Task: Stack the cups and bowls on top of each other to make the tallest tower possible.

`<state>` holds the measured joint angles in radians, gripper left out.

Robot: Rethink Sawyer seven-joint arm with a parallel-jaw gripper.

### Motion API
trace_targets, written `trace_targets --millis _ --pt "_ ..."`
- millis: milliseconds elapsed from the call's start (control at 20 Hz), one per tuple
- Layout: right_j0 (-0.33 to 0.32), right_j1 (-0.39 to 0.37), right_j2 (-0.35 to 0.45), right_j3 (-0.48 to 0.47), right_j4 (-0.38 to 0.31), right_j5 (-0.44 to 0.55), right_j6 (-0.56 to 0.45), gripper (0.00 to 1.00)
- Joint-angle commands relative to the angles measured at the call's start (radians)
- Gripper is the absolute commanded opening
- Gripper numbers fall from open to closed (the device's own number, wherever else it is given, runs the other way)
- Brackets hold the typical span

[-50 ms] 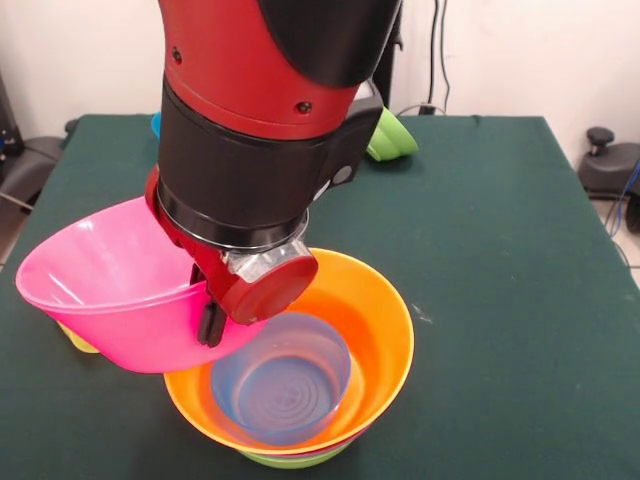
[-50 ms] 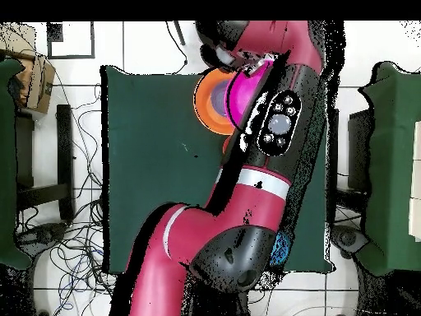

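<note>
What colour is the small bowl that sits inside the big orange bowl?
Translucent blue small bowl, inside the orange bowl; it shows best in the front view.

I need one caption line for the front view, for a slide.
Sawyer gripper holds a tilted pink bowl by its rim beside the tower's orange bowl, which contains a blue bowl.
</note>
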<state>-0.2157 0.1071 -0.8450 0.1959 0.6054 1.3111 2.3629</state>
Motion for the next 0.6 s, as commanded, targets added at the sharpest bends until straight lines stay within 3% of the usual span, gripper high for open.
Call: trace_targets --millis 50,250,600 --pt "0.030 -0.070 0.040 0.084 -0.055 -0.039 0.043 0.00" --pt "0.041 -0.068 0.011 0.081 -0.058 -0.018 0.070 0.00" --pt "0.053 -0.026 -0.083 0.020 0.009 0.042 0.244 0.00"
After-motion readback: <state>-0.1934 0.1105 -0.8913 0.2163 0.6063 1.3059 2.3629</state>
